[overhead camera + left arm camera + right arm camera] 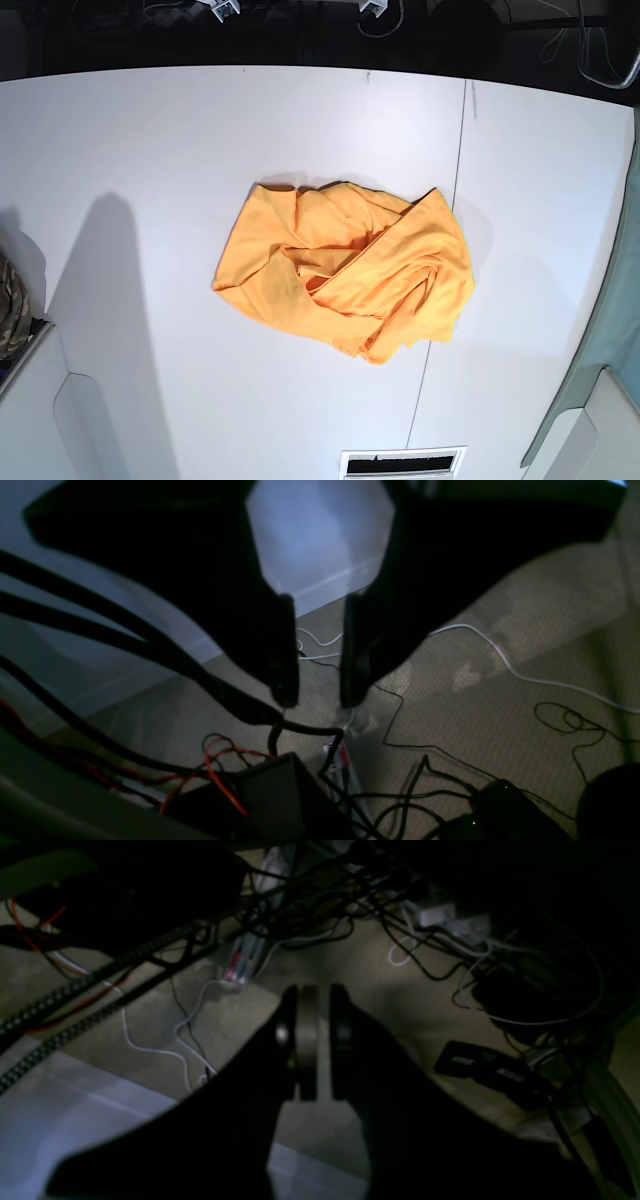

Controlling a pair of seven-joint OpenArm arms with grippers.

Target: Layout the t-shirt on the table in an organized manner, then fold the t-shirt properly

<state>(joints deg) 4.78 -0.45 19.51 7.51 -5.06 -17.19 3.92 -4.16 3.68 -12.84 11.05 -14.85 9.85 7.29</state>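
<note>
**Shirt crumpled, both arms off the table**

T-shirt (345, 275) lies bunched mid-table (150, 150), draped over the dark seam (455, 170). Left gripper (317, 652) hangs above carpet (525, 630) and cables (400, 760), jaws parted, nothing between them. Right gripper (312, 1040) likewise over the floor, jaws nearly together, empty.

Bright, evenly lit base view – both wrist views dim, murky, softly blurred.
</note>
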